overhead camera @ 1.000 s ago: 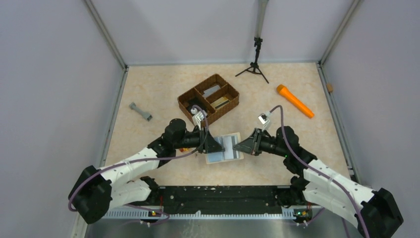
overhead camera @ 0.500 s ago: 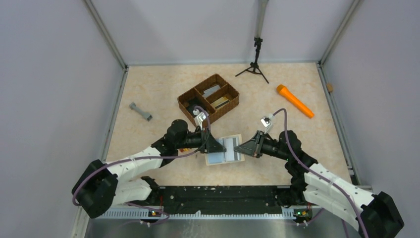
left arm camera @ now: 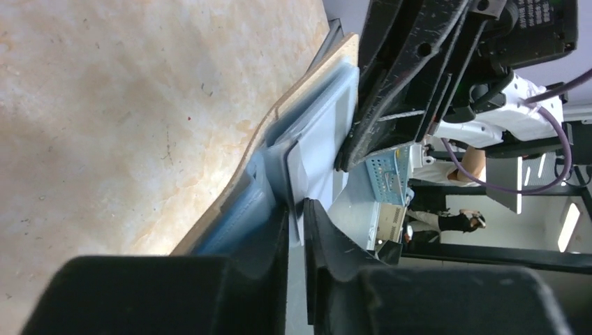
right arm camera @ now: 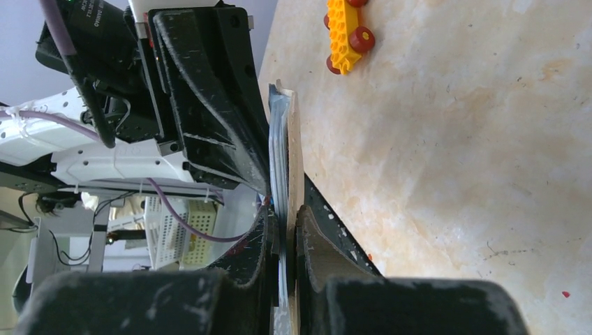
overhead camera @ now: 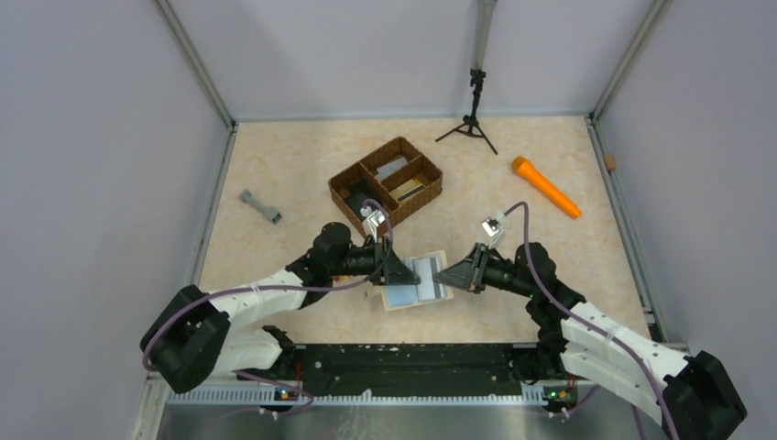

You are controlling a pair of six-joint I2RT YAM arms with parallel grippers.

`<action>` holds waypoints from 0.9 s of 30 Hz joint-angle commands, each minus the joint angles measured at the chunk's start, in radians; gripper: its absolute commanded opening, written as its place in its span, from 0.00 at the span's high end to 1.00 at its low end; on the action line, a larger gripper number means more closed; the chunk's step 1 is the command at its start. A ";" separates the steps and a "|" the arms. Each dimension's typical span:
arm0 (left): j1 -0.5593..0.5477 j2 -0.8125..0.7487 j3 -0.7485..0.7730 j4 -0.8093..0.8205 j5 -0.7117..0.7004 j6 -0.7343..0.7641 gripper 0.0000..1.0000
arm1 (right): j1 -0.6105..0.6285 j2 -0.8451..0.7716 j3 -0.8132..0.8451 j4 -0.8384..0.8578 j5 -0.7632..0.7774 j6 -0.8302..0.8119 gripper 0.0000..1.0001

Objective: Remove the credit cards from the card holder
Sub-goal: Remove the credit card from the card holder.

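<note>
At mid-table, right end effector (overhead camera: pixel 439 272) clamps card holder's (overhead camera: pixel 406 295) right edge; left end effector (overhead camera: pixel 409 277) narrowly parted, grip unclear.

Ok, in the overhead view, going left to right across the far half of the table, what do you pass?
grey dumbbell-shaped piece → brown wicker divided tray → black mini tripod → orange cylindrical torch → small tan lump by the right wall.
</note>
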 commanded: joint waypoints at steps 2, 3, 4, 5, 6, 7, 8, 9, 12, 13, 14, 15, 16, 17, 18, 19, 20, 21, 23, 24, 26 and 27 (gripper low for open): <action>-0.035 -0.003 0.088 -0.073 -0.040 0.093 1.00 | 0.019 -0.006 0.028 0.147 -0.069 0.036 1.00; -0.035 -0.013 0.084 -0.078 -0.046 0.098 1.00 | 0.019 -0.012 0.030 0.131 -0.061 0.029 1.00; -0.035 -0.023 0.080 -0.080 -0.053 0.100 1.00 | 0.019 -0.022 0.033 0.113 -0.051 0.022 1.00; -0.034 -0.037 0.076 -0.085 -0.061 0.102 1.00 | 0.019 -0.034 0.034 0.090 -0.040 0.016 1.00; -0.034 -0.046 0.075 -0.093 -0.069 0.107 1.00 | 0.019 -0.045 0.035 0.073 -0.029 0.012 1.00; -0.033 -0.056 0.074 -0.103 -0.072 0.112 1.00 | 0.019 -0.058 0.033 0.060 -0.020 0.008 1.00; -0.033 -0.064 0.074 -0.111 -0.073 0.117 1.00 | 0.019 -0.070 0.031 0.047 -0.011 0.006 0.98; -0.031 -0.071 0.073 -0.118 -0.073 0.120 1.00 | 0.019 -0.085 0.030 0.036 -0.002 0.006 0.96; -0.028 -0.091 0.062 -0.131 -0.076 0.125 1.00 | 0.019 -0.116 0.021 0.020 0.007 0.010 0.88; -0.025 -0.095 0.060 -0.135 -0.076 0.125 1.00 | 0.019 -0.125 0.018 0.011 0.010 0.010 0.87; -0.023 -0.100 0.057 -0.140 -0.076 0.125 1.00 | 0.019 -0.134 0.018 -0.001 0.016 0.010 0.86; -0.021 -0.105 0.053 -0.142 -0.077 0.124 1.00 | 0.019 -0.142 0.018 -0.015 0.022 0.011 0.87; -0.019 -0.109 0.048 -0.143 -0.079 0.123 1.00 | 0.019 -0.154 0.017 -0.032 0.029 0.011 0.87; -0.018 -0.112 0.045 -0.142 -0.080 0.119 1.00 | 0.019 -0.164 0.014 -0.036 0.033 0.010 0.87; -0.017 -0.116 0.040 -0.143 -0.080 0.117 1.00 | 0.019 -0.173 0.012 -0.039 0.035 0.012 0.88; -0.017 -0.120 0.037 -0.143 -0.079 0.115 1.00 | 0.019 -0.182 0.009 -0.043 0.036 0.015 0.88; -0.016 -0.124 0.033 -0.143 -0.079 0.114 1.00 | 0.019 -0.187 0.009 -0.048 0.038 0.017 0.90; -0.016 -0.128 0.030 -0.143 -0.080 0.113 1.00 | 0.019 -0.193 0.007 -0.052 0.041 0.018 0.91; -0.016 -0.135 0.025 -0.145 -0.082 0.112 1.00 | 0.019 -0.200 0.006 -0.056 0.046 0.019 0.93; -0.016 -0.137 0.023 -0.147 -0.082 0.111 1.00 | 0.019 -0.204 0.004 -0.057 0.048 0.022 0.95; -0.016 -0.138 0.021 -0.142 -0.073 0.102 1.00 | 0.019 -0.203 -0.001 -0.045 0.048 0.030 0.99; -0.016 -0.134 0.020 -0.129 -0.066 0.094 0.95 | 0.019 -0.200 -0.006 -0.030 0.046 0.036 0.99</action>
